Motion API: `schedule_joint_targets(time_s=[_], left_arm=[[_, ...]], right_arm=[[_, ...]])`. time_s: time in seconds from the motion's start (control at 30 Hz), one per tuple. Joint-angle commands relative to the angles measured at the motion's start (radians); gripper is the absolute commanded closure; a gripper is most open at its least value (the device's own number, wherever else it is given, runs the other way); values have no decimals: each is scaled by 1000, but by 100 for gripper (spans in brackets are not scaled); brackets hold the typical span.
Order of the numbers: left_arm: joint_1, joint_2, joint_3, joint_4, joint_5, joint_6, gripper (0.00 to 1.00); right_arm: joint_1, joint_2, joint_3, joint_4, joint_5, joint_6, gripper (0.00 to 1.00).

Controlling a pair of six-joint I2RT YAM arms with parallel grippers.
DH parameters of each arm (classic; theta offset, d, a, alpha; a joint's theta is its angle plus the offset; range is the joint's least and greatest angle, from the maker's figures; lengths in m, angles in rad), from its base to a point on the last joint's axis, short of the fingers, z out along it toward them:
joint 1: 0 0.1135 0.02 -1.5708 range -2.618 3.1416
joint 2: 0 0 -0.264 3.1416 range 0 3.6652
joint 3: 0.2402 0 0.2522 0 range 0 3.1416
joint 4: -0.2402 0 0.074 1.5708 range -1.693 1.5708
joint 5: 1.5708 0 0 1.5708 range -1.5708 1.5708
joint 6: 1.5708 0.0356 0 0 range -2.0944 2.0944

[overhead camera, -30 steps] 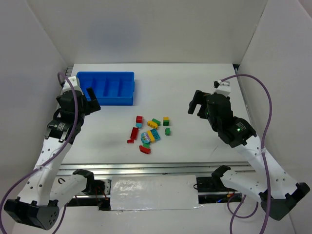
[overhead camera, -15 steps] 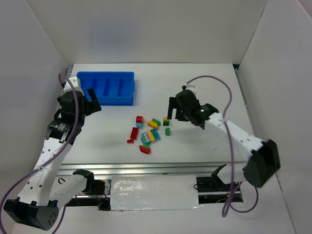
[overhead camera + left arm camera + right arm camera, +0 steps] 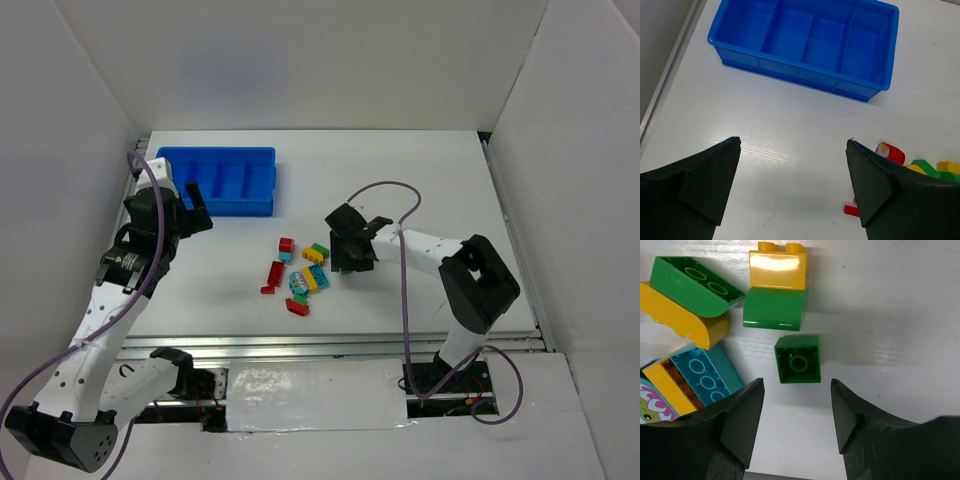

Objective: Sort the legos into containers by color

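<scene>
Just beyond the right gripper (image 3: 796,388), fingers (image 3: 742,425) parted and empty, one green lego (image 3: 798,359), left gripper (image 3: 794,150) likewise

The right arm folds low and stretches toward the left, with the right gripper (image 3: 797,385) pointing down and its jaws spread. The left gripper (image 3: 794,145) hovers at far left, jaws wide apart.

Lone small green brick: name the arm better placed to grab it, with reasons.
Right. The right gripper hovers over the green brick, jaws open either side. The left gripper is off by the blue tray.
</scene>
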Motion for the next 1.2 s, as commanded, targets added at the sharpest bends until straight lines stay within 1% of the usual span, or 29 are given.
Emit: schedule_joint_targets(time_s=[0.0, 0.1, 0.2, 0.23, 0.3, 0.4, 0.6, 0.67, 0.7, 0.77, 0.83, 0.87, 0.93, 0.97, 1.07, 1.1, 1.17], left_arm=[[-9, -3, 0, 41, -2, 0, 0], [-11, -5, -2, 39, -6, 0, 1], [-14, -6, -2, 39, -11, 0, 1], [-14, -6, -2, 39, -9, 0, 0], [-14, -3, -2, 41, -5, 0, 0], [-14, -3, -3, 42, -3, 2, 0], [-16, -2, -2, 41, -2, 2, 1], [-16, 0, -2, 39, 1, 2, 1], [-16, 3, 0, 38, 1, 2, 1], [-16, 1, 0, 38, 3, 0, 0], [-16, 3, 1, 38, 8, 0, 1], [-16, 4, 0, 39, 9, 0, 1], [-16, 9, 3, 36, 11, -3, 1], [-14, 12, 6, 35, 14, -3, 0], [-16, 17, 19, 26, 32, -8, 0], [-16, 21, 26, 19, 44, -9, 1], [-14, 32, 58, 9, 98, -17, 1]], right_arm=[[11, 40, 12, 50, -6, 12, 37], [19, 62, 26, 40, -2, 11, 37], [22, 45, 9, 58, -5, 11, 38], [22, 42, 6, 62, -5, 11, 41], [22, 54, 8, 61, 1, 8, 42], [22, 54, -6, 72, 7, 8, 49], [22, 47, -8, 92, 23, -29, 51], [22, 48, -6, 96, 27, -49, 51], [23, 50, -6, 98, 27, -51, 47], [23, 54, -6, 99, 39, -58, 43], [22, 54, -11, 108, 44, -60, 43], [23, 51, -14, 112, 43, -61, 46], [23, 45, -15, 122, 38, -63, 68], [23, 29, -24, 125, 33, -65, 81], [26, -31, -27, 110, 33, -68, 83], [26, -56, -30, 98, 35, -71, 88], [28, -143, -43, 95, 26, -87, 89]])
